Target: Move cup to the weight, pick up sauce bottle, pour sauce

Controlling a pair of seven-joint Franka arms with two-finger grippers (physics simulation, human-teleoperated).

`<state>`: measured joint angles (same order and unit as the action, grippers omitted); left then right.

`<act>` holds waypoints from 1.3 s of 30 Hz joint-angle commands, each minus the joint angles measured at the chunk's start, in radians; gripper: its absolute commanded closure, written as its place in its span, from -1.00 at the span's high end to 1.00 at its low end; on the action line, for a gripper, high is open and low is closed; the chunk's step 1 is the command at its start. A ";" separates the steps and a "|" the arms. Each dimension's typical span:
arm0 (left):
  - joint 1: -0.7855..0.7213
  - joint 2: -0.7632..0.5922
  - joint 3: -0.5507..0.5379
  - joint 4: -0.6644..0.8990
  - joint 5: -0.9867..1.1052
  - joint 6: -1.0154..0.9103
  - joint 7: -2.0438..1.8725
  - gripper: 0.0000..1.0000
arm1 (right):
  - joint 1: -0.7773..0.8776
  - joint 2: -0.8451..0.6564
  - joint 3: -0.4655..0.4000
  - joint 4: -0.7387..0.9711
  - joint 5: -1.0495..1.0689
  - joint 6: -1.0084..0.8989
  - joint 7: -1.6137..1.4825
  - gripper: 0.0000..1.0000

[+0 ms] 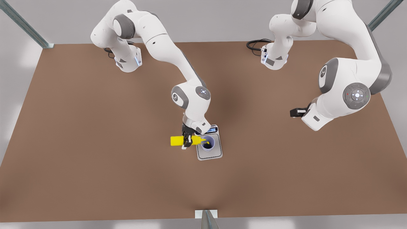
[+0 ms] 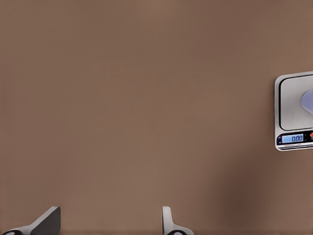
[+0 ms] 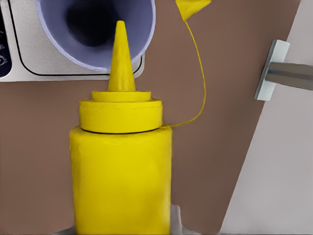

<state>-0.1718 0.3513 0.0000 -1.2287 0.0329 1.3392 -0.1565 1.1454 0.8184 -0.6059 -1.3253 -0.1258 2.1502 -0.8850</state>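
Brown and bare, your desk [image 1: 95, 159] fills most of the front view, with pale grey walls and metal struts at its edges. Near the middle sits the scale [image 1: 209, 143], its display strip toward the arm bases, and the purple cup [image 1: 208, 143] stands upright on its platform.

Your right gripper [image 1: 187, 140] is clamped around the yellow sauce bottle [image 1: 182, 140], which lies tipped on its side with the nozzle reaching over the cup's rim. In the right wrist view the nozzle [image 3: 120, 58] points into the cup's dark mouth [image 3: 93, 24], and a thin yellow strand [image 3: 198, 68] curls away beside it, perhaps sauce, though that is hard to judge. That arm stretches from its base at the front view's left, wrist bent down over the scale.

Your left gripper [image 2: 110, 223] hangs spread apart over bare desk, holding nothing, well apart from the scale [image 2: 293, 110]. Its arm waits folded at the front view's right.
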 commanded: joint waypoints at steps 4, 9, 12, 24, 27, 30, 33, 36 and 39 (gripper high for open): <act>0.000 0.008 0.000 0.000 -0.001 0.002 0.002 1.00 | 0.004 0.016 0.000 0.000 -0.038 -0.001 0.003 0.02; 0.000 0.008 0.000 -0.002 -0.001 0.000 0.000 1.00 | 0.004 0.016 0.000 0.002 -0.034 -0.003 0.003 0.02; -0.002 0.008 0.002 0.000 -0.001 0.000 -0.005 1.00 | 0.004 0.015 0.000 0.002 -0.032 -0.003 0.003 0.02; -0.029 0.015 -0.002 -0.002 -0.008 -0.014 -0.066 1.00 | -0.567 -0.337 0.322 -0.143 0.274 0.013 -0.244 0.03; -0.044 0.028 -0.002 -0.002 -0.008 -0.020 -0.078 1.00 | -0.716 -0.335 0.336 -0.144 0.486 -0.004 -0.525 0.04; -0.044 0.029 -0.002 -0.002 -0.008 -0.020 -0.095 1.00 | -0.930 -0.325 0.469 -0.144 0.591 -0.066 -0.722 0.06; -0.048 0.035 -0.002 -0.002 -0.007 -0.018 -0.107 1.00 | -1.280 -0.265 0.747 -0.141 0.604 -0.119 -0.876 0.06; -0.048 0.041 -0.002 -0.002 -0.001 -0.018 -0.106 1.00 | -1.572 -0.111 0.989 -0.129 0.659 -0.191 -0.970 0.06; -0.048 0.043 -0.002 -0.002 0.002 -0.018 -0.107 1.00 | -1.696 0.059 1.068 -0.088 0.782 -0.285 -1.040 0.06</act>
<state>-0.2194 0.3952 -0.0015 -1.2303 0.0318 1.3208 -0.2638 -0.5574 0.8991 0.4681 -1.3993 0.6631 1.8389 -1.9248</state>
